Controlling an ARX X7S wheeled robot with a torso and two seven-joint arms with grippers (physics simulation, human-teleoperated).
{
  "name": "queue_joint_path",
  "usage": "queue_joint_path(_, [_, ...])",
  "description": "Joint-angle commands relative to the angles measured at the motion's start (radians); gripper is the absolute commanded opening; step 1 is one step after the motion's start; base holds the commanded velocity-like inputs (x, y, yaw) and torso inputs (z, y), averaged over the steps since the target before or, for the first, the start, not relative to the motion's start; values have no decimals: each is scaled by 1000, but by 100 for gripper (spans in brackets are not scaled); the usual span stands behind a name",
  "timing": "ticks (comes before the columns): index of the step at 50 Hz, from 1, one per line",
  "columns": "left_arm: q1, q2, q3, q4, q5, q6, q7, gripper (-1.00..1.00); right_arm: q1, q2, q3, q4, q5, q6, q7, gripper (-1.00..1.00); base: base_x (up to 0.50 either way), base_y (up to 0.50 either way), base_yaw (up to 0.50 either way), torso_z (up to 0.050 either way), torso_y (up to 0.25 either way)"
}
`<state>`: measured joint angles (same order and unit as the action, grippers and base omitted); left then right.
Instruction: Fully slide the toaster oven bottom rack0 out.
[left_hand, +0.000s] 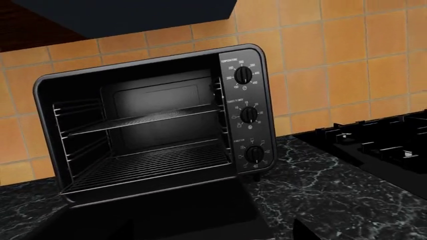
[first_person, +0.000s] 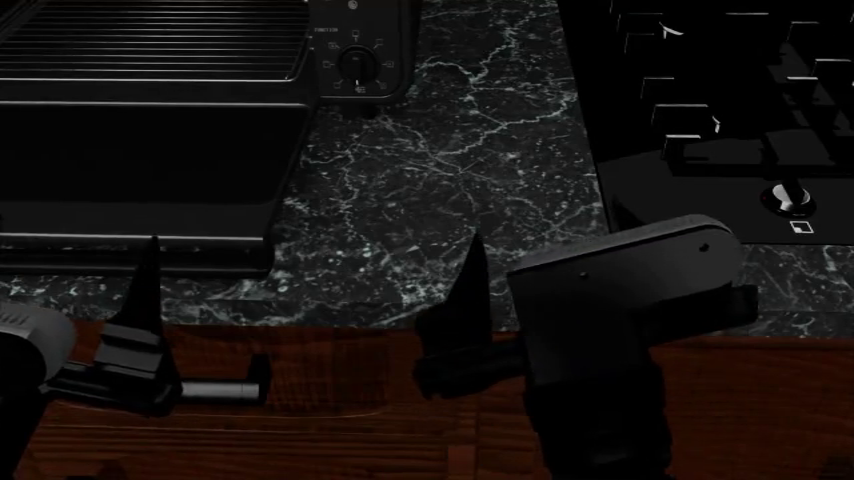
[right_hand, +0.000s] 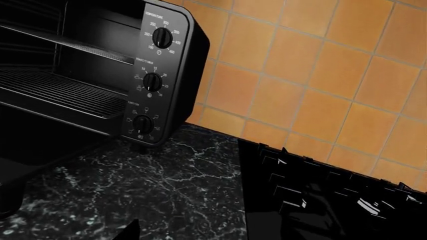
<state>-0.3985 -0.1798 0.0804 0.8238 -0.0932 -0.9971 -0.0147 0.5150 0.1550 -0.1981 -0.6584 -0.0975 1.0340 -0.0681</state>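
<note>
Left wrist view shows the whole toaster oven (left_hand: 157, 117), door down, bottom rack0 (left_hand: 153, 167) seated on lowest rails w/ an upper rack (left_hand: 143, 120) above; head view catches only rack front edge. Both arms hang low over table (first_person: 454, 170) front edge. Left gripper (first_person: 300, 300) jaws spread, holding nothing, well short of rack. Right gripper: jaws hidden, can't tell.

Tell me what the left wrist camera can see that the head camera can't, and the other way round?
Only the left wrist view shows the whole toaster oven front: its upper rack, all three knobs, and the orange tiled wall behind.

Only the head view shows the robot's two grippers, left and right, low in front of the counter edge, and a silver cooktop knob.

Both show the bottom rack0, the folded-down oven door, the marble counter and the black cooktop.
</note>
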Motion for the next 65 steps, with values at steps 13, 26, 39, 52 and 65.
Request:
queue_joint_path(13, [-63, -16, 7, 49, -17, -92, -8, 100, 51, 15, 29, -21, 30, 59, -23, 100, 99, 19, 0, 0, 0])
queue_joint_path(26, [-49, -23, -1, 48, -28, -75, -8, 100, 58, 19, 22, -24, 33, 68, -16, 100, 337, 33, 0, 0, 0])
queue_joint_path(39, [-55, -30, 1, 38, -38, -71, -7, 100, 72, 25, 14, -39, 33, 94, -8, 100, 341, 140, 0, 0, 0])
queue_joint_path(52, [-50, -37, 0, 32, -44, -62, -11, 100, 67, 25, 12, -20, 44, 76, -5, 100, 380, 194, 0, 0, 0])
queue_joint_path(65, [-52, -43, 17, 29, -44, -59, -21, 100, 59, 29, 25, -32, 55, 77, -4, 100, 398, -29, 0, 0, 1])
